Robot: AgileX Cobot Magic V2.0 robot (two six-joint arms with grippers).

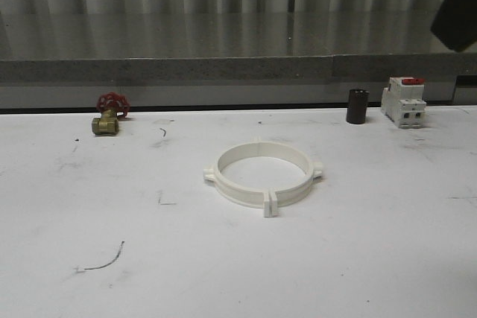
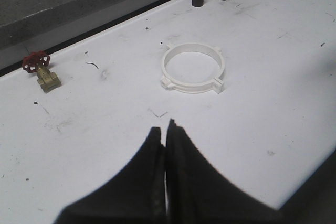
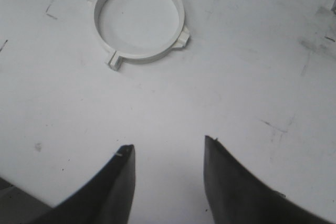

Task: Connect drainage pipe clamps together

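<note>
The two white drainage pipe clamps (image 1: 262, 175) lie joined as one ring on the middle of the white table, their end tabs side by side at the near edge. The same ring (image 2: 192, 67) lies well ahead of my left gripper (image 2: 165, 127), which is shut with nothing between its fingers. My right gripper (image 3: 169, 146) hangs open and empty above bare table, short of the ring (image 3: 138, 19).
A brass valve with a red handwheel (image 1: 109, 115) sits at the back left. A short black cylinder (image 1: 357, 106) and a white breaker with a red top (image 1: 403, 100) stand at the back right. A grey ledge (image 1: 223, 68) runs behind the table.
</note>
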